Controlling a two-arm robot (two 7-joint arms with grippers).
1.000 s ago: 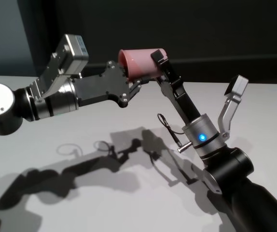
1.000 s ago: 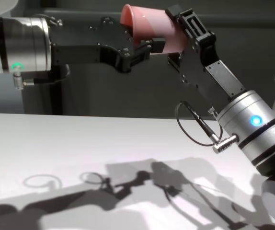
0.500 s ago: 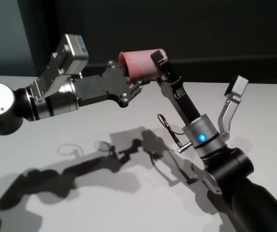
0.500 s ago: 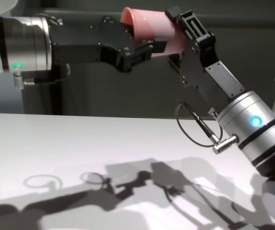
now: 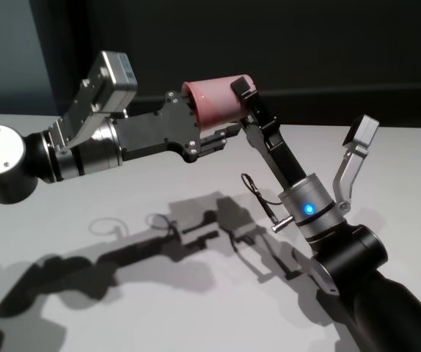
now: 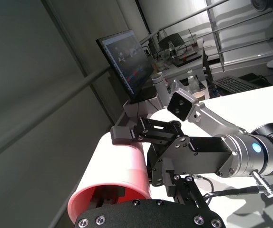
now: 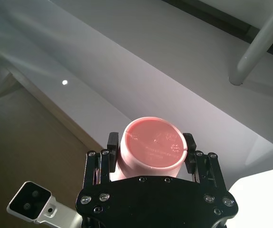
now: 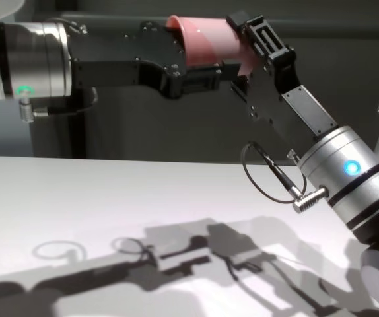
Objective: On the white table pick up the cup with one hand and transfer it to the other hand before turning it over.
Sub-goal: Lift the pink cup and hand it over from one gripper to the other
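Cup (image 5: 216,102) clamped in our right gripper (image 5: 244,103), our left gripper (image 5: 218,133) spread beside it, white table (image 5: 122,293) below, dark wall (image 5: 306,44) beyond.

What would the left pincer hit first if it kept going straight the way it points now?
The cup. The left pincer points at its open rim, already in contact, while the right pincer grips the cup's base end, next in line. Depth past that is unclear.

Both grippers crowd the cup (image 5: 214,103) held high above the table (image 5: 159,293) near its far edge; beneath them lies open room.
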